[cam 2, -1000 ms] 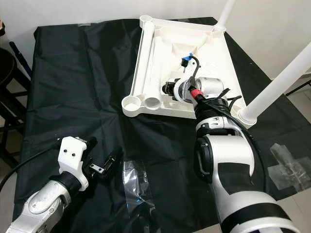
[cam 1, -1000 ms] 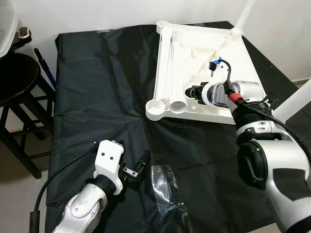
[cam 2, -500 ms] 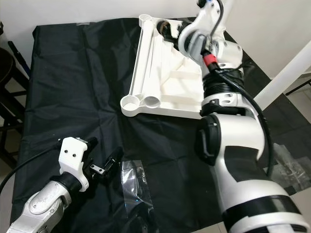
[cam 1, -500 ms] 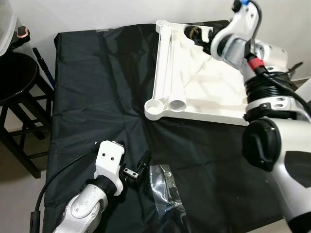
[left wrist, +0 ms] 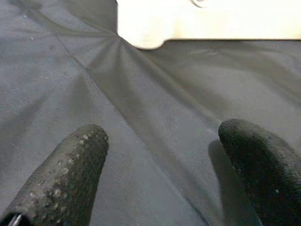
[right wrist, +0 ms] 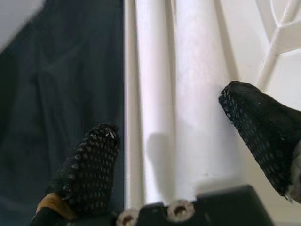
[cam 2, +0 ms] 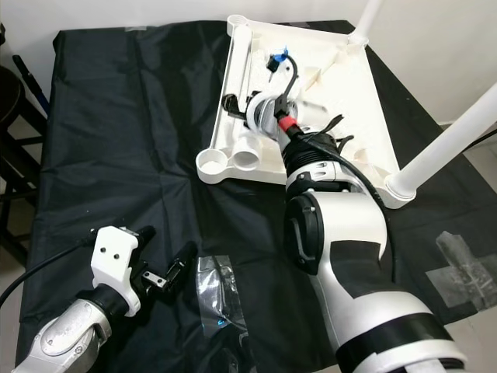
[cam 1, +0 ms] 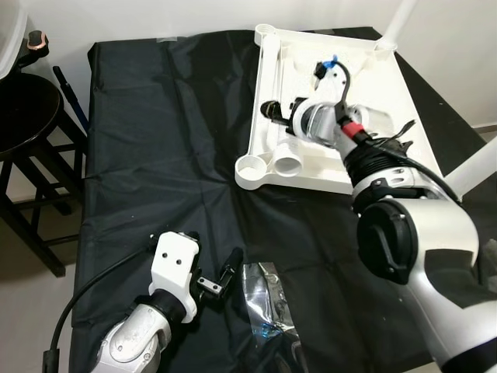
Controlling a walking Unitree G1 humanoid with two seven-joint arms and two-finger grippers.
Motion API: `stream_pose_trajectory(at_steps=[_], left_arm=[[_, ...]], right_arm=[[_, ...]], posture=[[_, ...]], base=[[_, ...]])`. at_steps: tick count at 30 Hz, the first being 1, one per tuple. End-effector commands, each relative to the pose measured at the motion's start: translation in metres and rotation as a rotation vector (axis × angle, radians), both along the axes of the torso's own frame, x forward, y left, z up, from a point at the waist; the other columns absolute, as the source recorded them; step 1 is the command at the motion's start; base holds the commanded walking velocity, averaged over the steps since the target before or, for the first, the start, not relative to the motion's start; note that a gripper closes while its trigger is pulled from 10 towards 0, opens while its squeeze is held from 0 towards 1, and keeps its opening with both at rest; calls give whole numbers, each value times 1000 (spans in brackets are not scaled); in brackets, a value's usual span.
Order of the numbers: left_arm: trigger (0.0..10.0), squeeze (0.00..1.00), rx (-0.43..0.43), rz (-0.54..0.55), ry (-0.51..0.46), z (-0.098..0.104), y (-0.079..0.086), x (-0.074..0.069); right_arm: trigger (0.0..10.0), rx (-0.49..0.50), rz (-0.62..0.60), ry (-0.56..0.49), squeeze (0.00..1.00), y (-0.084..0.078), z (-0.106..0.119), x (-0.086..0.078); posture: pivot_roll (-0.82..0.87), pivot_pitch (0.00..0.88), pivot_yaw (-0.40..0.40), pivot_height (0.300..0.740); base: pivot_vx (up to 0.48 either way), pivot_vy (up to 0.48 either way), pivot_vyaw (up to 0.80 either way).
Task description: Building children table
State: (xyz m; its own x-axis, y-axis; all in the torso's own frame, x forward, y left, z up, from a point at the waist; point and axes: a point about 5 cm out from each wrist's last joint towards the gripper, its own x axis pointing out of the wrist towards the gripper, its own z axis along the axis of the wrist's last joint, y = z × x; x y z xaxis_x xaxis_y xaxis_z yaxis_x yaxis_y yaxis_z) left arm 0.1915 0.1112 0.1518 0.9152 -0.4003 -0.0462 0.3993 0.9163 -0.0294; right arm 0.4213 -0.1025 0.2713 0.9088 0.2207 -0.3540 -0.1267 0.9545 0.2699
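The upturned white tabletop [cam 1: 365,116] lay at the surface's far right corner. The right end effector [right wrist: 178,155], spread, straddled a loose table leg [right wrist: 200,94]: rigid, light, slippery plastic, best gripped mid-tube. The left end effector [left wrist: 160,174] hovered spread.

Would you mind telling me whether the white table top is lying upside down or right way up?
Upside down: the table top lies on the black cloth with its ribbed underside and open leg sockets facing up.
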Motion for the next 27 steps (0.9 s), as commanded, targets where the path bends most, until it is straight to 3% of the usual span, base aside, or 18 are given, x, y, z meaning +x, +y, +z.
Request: stream_pose_trajectory(at_steps=[1, 5, 7, 8, 9, 20, 22, 27], left_arm=[[10000, 0, -12, -10, 26, -2, -3, -4], [10000, 0, -19, -9, 35, -1, -4, -8], [10000, 0, -21, -8, 40, 0, -4, -10], [10000, 0, -22, -8, 41, 0, -4, -10], [10000, 0, -24, -6, 42, 0, -4, -10], [10000, 0, -22, -2, 53, -1, -5, -11], [10000, 0, -14, -4, 57, -4, -5, -9], [10000, 0, -9, -5, 60, -5, -4, -7]], right_arm=[[10000, -29, 24, 68, 0, 4, -15, -3], [10000, -45, 23, 91, 0, 6, -16, -4], [1059, -49, 3, 98, 0, 3, -15, -3], [1059, -50, -5, 100, 0, 1, -15, -3], [0, -47, -10, 102, 0, 0, -14, -3], [0, -2, -33, 145, 0, -6, -16, -4], [0, 35, -28, 192, 0, -6, -22, -6], [0, 124, -42, 199, 0, -6, -22, -6]], posture=[[-64, 288, -125, 740], [-75, 300, -132, 740], [-80, 303, -135, 740], [-80, 303, -135, 740], [-80, 303, -135, 740], [-114, 298, -150, 740], [-137, 286, -150, 740], [-140, 280, -145, 740]], base=[[0, 0, 0], [0, 0, 0], [0, 0, 0], [0, 0, 0], [0, 0, 0], [0, 0, 0], [0, 0, 0], [0, 0, 0]])
